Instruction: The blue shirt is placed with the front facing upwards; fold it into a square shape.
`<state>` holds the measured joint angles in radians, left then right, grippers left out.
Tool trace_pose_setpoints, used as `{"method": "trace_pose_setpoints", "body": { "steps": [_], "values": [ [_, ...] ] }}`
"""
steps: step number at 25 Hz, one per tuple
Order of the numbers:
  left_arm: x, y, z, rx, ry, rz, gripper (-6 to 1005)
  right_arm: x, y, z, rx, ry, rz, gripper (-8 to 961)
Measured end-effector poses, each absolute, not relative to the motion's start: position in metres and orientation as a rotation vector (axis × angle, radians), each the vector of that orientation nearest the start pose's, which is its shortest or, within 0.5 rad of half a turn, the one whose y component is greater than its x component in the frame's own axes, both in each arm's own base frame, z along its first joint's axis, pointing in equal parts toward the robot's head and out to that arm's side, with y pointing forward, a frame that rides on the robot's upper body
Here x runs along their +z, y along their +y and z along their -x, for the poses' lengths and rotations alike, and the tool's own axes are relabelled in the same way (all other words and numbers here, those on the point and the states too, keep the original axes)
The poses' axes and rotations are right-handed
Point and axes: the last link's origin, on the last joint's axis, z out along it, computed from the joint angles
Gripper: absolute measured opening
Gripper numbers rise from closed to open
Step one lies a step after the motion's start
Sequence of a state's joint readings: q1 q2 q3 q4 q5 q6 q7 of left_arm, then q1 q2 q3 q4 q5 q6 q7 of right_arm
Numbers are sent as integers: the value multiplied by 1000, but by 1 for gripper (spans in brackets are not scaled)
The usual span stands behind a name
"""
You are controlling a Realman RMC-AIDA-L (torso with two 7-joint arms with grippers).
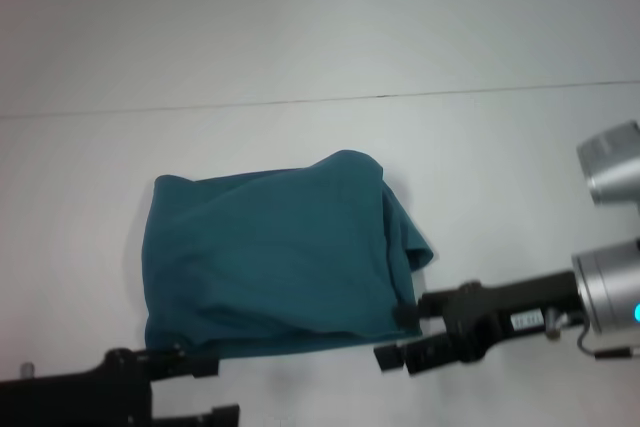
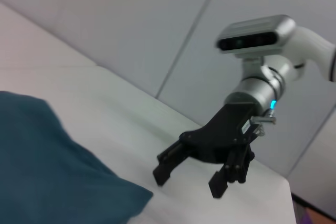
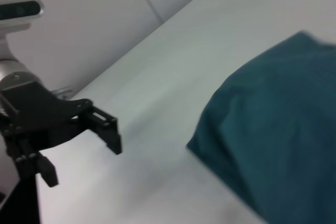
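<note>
The blue shirt (image 1: 270, 247) lies folded into a rough rectangle on the white table (image 1: 300, 37), plain side up, with no lettering showing. A loose flap bulges at its right edge. My right gripper (image 1: 398, 337) stands open just off the shirt's near right corner, its upper finger at the cloth's edge and nothing between the fingers. The left wrist view shows this right gripper (image 2: 191, 179) open, beside the shirt (image 2: 42, 171). My left gripper (image 1: 215, 389) is open at the near left corner. In the right wrist view that left gripper (image 3: 79, 156) holds nothing, apart from the shirt (image 3: 273, 124).
A thin seam (image 1: 320, 100) crosses the table behind the shirt. Bare white surface lies on all sides of the cloth. The right arm's silver wrist joints (image 1: 610, 297) sit at the right edge.
</note>
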<state>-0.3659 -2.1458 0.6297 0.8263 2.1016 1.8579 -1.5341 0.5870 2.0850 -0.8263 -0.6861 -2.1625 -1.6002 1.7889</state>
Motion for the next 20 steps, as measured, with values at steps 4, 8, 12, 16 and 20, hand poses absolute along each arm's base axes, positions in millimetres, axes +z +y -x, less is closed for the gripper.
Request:
{"method": "trace_pose_setpoints", "body": {
  "steps": [4,8,12,16,20],
  "values": [
    [-9,252,275,-818,-773,2878,765,-34,309,-260,504,1086,2912,927],
    [-18,256,270,-814,-748,2909,765,-40,298,-268,578,1067,2898,927],
    [-25,258,268,-765,-719,2945,765,-43,293,-271,603,1067,2894,927],
    [-27,260,269,-748,-689,2941,765,-44,292,-272,597,1082,2898,927],
    [-27,260,269,-749,-675,2941,765,-44,290,-274,599,1099,2890,927]
  ]
}}
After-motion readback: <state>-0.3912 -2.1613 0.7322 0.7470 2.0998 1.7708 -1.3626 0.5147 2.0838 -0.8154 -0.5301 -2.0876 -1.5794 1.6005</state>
